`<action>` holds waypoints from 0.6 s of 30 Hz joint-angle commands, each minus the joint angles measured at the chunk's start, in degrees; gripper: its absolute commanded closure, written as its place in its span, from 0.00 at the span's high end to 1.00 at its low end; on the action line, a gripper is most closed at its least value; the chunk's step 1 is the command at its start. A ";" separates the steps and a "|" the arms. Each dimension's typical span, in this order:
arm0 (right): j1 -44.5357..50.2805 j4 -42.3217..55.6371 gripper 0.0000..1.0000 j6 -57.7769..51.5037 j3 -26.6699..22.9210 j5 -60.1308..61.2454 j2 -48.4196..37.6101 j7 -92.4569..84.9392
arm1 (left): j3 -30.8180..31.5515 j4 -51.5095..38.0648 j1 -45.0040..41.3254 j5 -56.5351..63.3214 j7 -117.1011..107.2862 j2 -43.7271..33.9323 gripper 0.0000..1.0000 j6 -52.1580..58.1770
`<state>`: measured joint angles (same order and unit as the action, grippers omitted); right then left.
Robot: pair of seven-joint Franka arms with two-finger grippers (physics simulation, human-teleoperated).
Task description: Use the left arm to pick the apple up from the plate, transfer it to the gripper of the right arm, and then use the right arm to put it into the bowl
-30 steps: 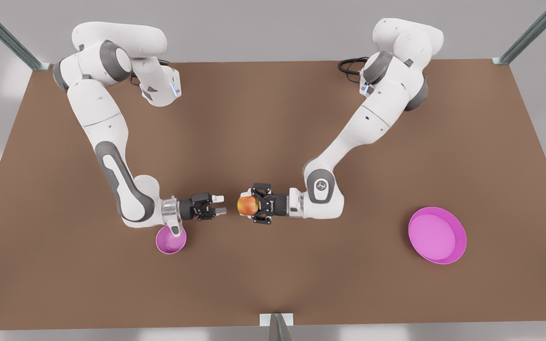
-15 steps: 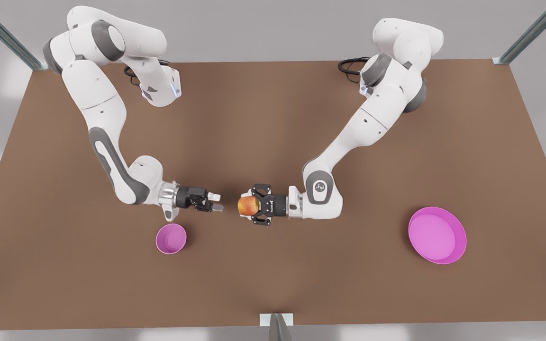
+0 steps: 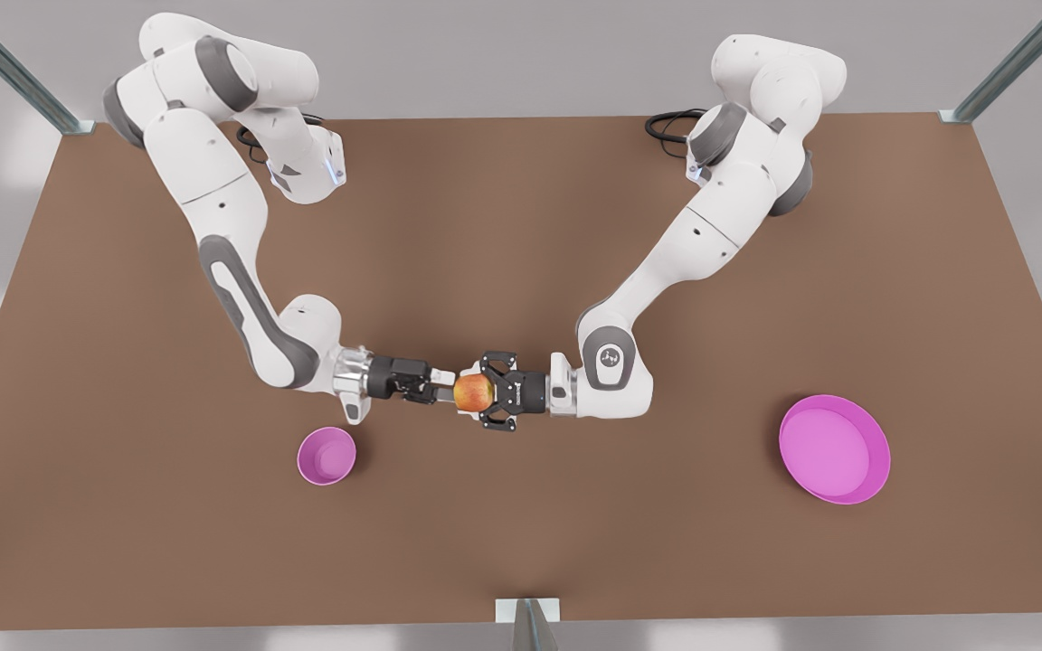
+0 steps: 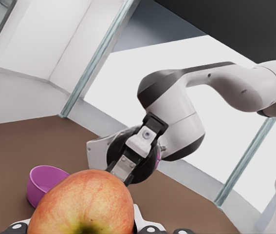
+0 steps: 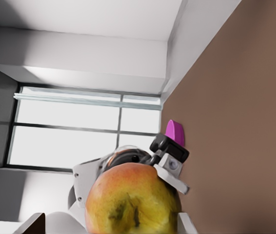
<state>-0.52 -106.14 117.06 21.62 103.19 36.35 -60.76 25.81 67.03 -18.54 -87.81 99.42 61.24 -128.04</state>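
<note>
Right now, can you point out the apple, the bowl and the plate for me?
apple (image 3: 473, 392): front view, middle of its yellow-red skin, between the two claws.
bowl (image 3: 306, 456): front view, its pink rim on the front view's left.
plate (image 3: 879, 447): front view, its pink rim on the front view's right.

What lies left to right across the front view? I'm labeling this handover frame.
Bowl → right arm's tool, fingers open beside the apple → apple → left arm's tool, shut on the apple → plate.
</note>
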 commanded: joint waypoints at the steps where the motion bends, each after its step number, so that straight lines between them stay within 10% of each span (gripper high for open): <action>1: 0.16 0.32 1.00 1.77 0.00 0.08 0.47 0.91 | 0.03 -0.06 0.00 0.09 3.14 -0.07 0.65 0.51; 18: 3.68 4.19 1.00 5.11 0.00 1.84 2.76 -2.52 | 0.03 -0.15 -0.09 0.09 3.23 -0.07 0.65 0.51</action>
<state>3.09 -102.06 121.05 21.61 104.91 39.17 -61.86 25.81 66.91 -18.63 -87.84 101.69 61.26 -128.04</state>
